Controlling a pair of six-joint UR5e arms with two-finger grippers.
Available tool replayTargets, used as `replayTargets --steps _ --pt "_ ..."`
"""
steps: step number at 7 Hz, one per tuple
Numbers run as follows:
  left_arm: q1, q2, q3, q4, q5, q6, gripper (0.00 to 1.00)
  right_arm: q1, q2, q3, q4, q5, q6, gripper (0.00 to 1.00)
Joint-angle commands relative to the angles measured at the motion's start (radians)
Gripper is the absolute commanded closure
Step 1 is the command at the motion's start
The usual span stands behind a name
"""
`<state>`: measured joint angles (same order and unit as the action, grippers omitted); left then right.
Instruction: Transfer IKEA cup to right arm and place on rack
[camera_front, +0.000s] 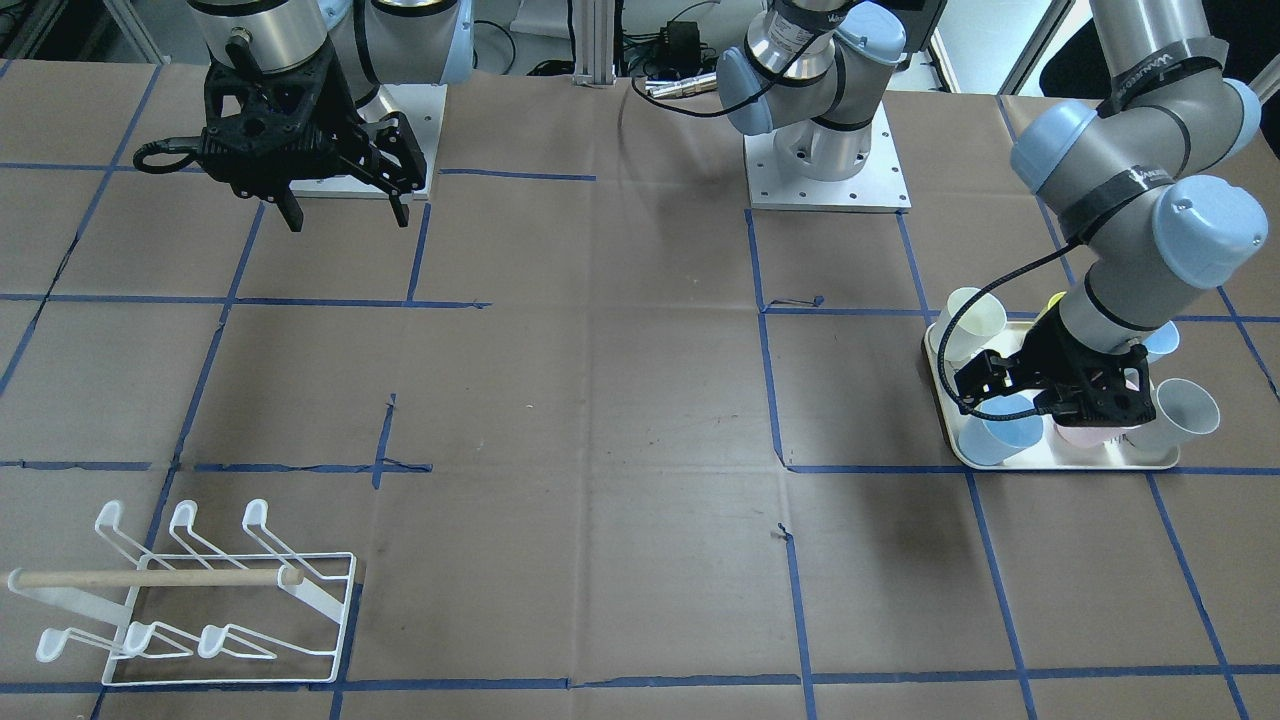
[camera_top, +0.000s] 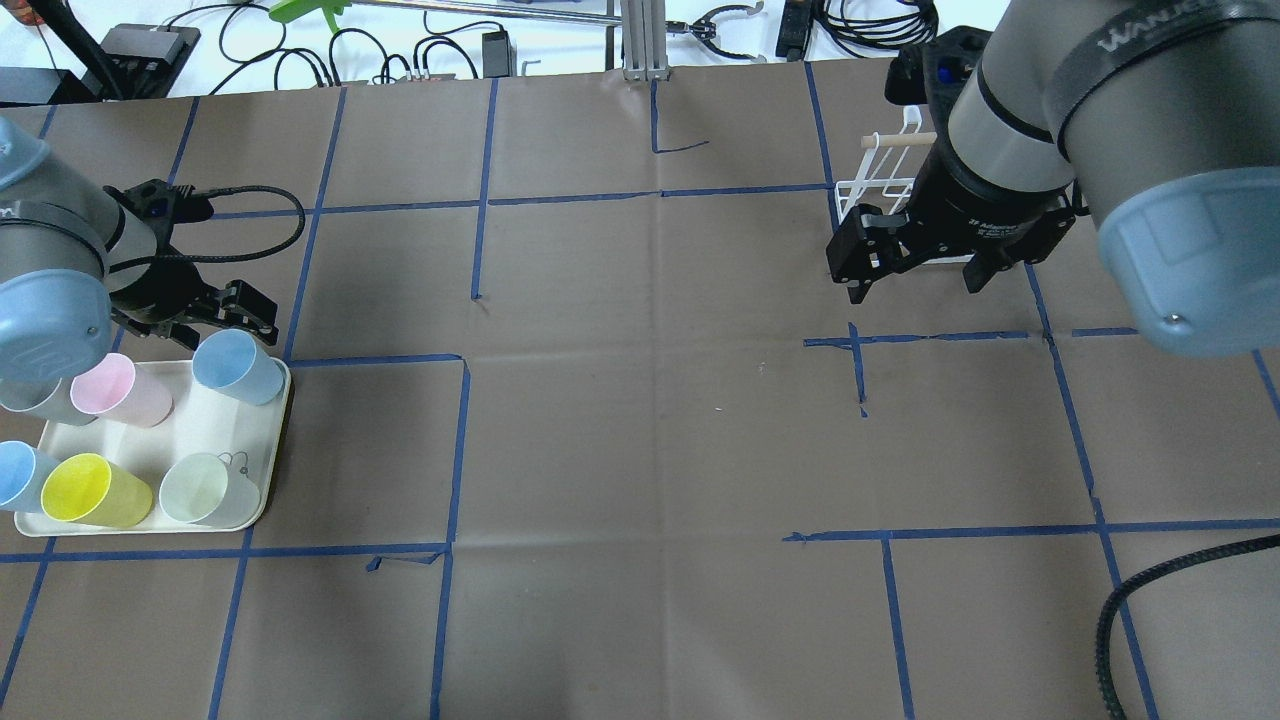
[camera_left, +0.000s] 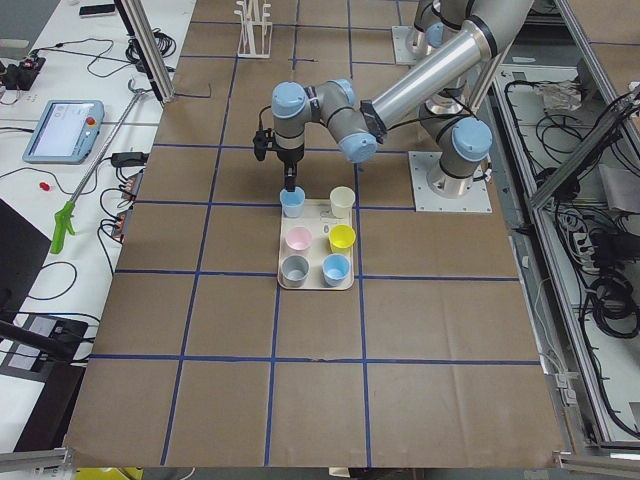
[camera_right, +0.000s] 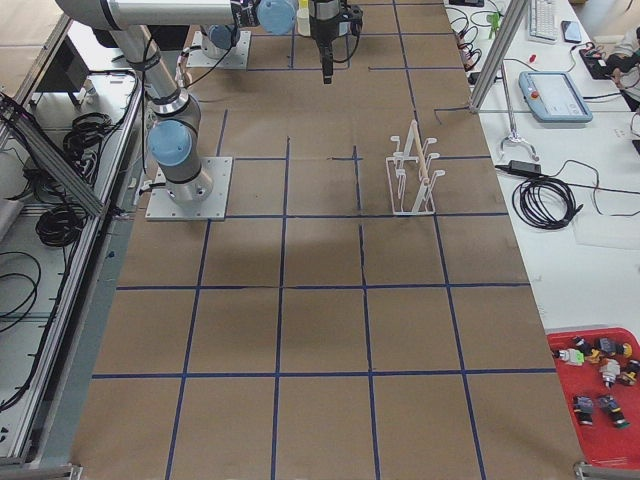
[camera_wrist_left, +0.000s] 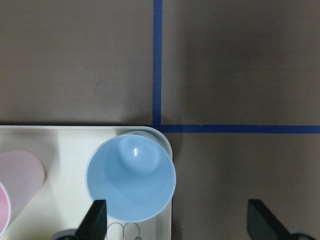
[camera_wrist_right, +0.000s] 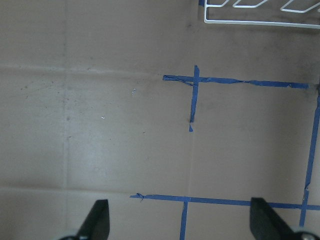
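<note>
Just beside blue cup (camera_top: 235, 365) stands pink cup (camera_top: 125, 392), seemingly apart.

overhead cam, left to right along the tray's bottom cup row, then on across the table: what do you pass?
Light blue cup → yellow cup → pale green cup → tray rim → blue tape lines. The rack is above that row, so it is left out.

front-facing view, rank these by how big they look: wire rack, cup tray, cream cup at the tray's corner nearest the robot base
1. wire rack: largest, though it sits nearer the camera
2. tray
3. cream cup: clearly smallest
</note>
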<state>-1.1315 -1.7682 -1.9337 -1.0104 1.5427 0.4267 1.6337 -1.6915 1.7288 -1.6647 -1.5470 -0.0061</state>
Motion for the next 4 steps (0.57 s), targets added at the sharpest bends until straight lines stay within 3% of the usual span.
replayTargets --steps 1,3,4 --pt "0.001 -0.039 -0.022 0.013 0.005 -0.005 0.01 0.0 0.001 0.0 0.0 0.001 0.0 0.0" --pt "0.001 -0.059 -0.065 0.058 0.01 -0.005 0.01 0.0 0.0 0.002 -0.001 0.001 0.0 0.0" --pt "0.001 -0.066 -0.064 0.062 0.058 -0.006 0.01 0.001 0.001 0.0 -0.001 0.001 0.0 0.0"
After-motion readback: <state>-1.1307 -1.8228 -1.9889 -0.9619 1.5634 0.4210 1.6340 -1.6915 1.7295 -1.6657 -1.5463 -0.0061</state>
